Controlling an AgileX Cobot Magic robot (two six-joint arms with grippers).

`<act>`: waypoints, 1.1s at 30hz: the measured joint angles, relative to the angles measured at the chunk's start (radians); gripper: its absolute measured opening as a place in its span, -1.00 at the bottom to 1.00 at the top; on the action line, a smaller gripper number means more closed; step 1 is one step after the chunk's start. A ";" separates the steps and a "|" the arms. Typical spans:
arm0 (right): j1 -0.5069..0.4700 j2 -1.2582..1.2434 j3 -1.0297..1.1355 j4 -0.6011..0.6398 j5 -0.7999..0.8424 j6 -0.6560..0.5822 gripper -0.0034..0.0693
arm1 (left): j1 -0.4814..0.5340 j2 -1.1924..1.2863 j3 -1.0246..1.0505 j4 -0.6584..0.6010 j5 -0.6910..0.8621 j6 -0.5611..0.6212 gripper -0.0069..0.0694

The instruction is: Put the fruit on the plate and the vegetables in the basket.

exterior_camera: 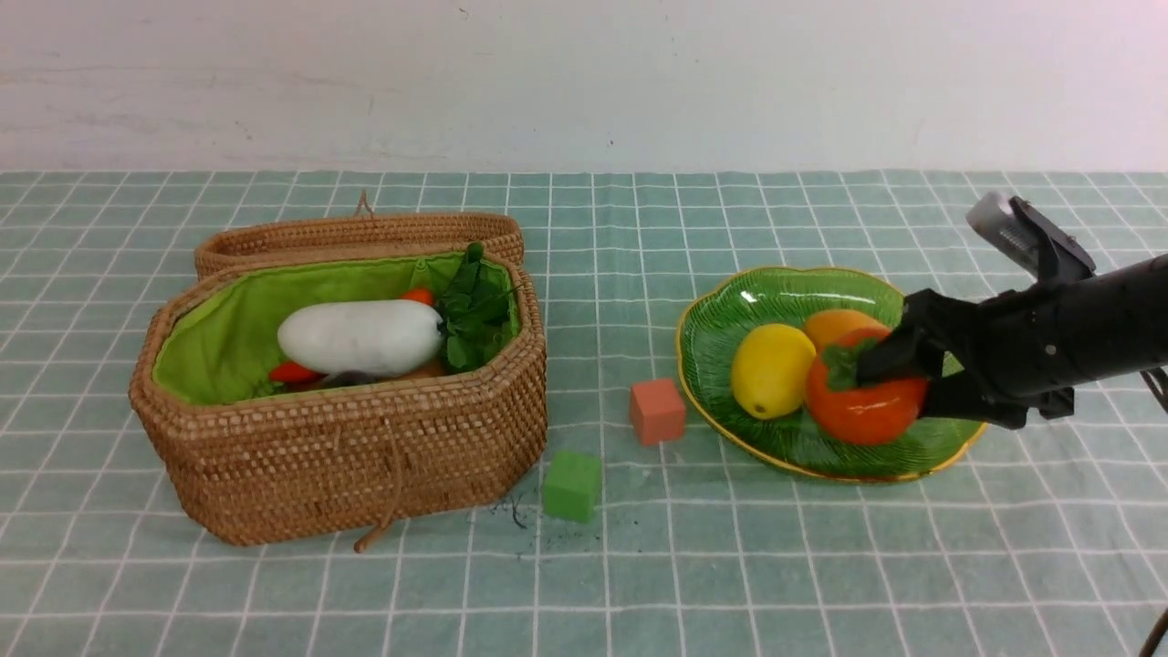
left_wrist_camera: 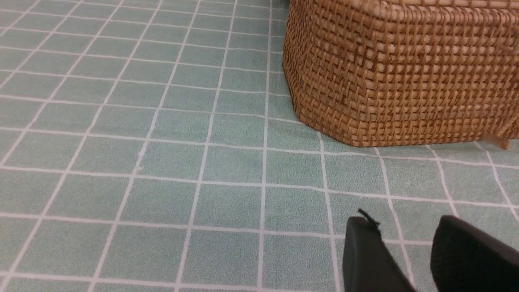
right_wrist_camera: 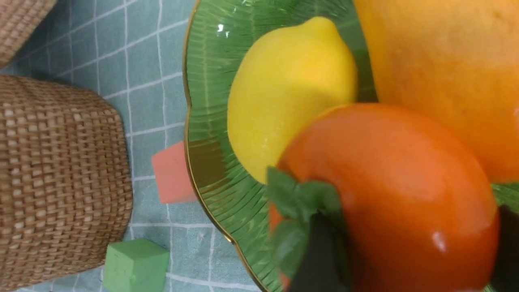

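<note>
A: Any labels or text? None readable from here.
B: Same. Your right gripper (exterior_camera: 899, 388) straddles the persimmon (exterior_camera: 867, 406), fingers at both sides; can't tell if it's clamping or loose.
A: Persimmon's on the plate (exterior_camera: 730, 315), touching lemon (exterior_camera: 772, 370); mango (exterior_camera: 839, 326) just beyond the fingers.
B: Left gripper (left_wrist_camera: 405, 251) sits parted, near the basket (exterior_camera: 347, 456).

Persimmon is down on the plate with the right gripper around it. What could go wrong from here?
1. The right gripper has its fingers on both sides of the persimmon; backing out could drag or roll it.
2. The persimmon rests against the lemon and near the plate front rim, so a nudge might send it off.
3. The mango sits close behind; a sweep could bump it.
</note>
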 joint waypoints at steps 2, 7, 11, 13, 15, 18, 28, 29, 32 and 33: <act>0.000 0.000 0.000 -0.001 0.003 0.000 0.90 | 0.000 0.000 0.000 0.000 0.000 0.000 -0.19; -0.004 -0.011 0.000 -0.042 0.004 0.016 0.94 | 0.000 0.000 0.000 0.000 0.000 0.000 -0.19; -0.047 -0.114 0.001 -0.133 0.020 0.065 0.84 | 0.000 0.000 0.000 0.000 0.000 0.000 -0.19; -0.081 -0.183 0.002 -0.170 0.029 0.087 0.78 | 0.000 0.000 0.000 0.000 0.000 0.000 -0.19; -0.106 -0.251 0.002 -0.203 0.044 0.094 0.72 | 0.000 0.000 0.000 0.000 0.000 0.000 -0.19; -0.124 -0.334 0.002 -0.239 0.069 0.094 0.63 | 0.000 0.000 0.000 0.000 0.000 0.000 -0.19; -0.120 -0.855 0.147 -0.306 0.144 0.026 -0.06 | 0.000 0.000 0.000 0.000 0.000 0.000 -0.19; -0.120 -0.920 0.188 -0.327 0.157 0.025 -0.21 | 0.000 0.000 0.000 0.000 0.000 0.000 -0.19; -0.120 -0.996 0.261 -0.365 0.180 0.025 -0.55 | 0.000 0.000 0.000 0.000 0.000 0.000 -0.19; -0.116 -1.013 0.300 -0.377 0.184 0.025 -0.76 | 0.000 0.000 0.000 0.000 0.000 0.000 -0.19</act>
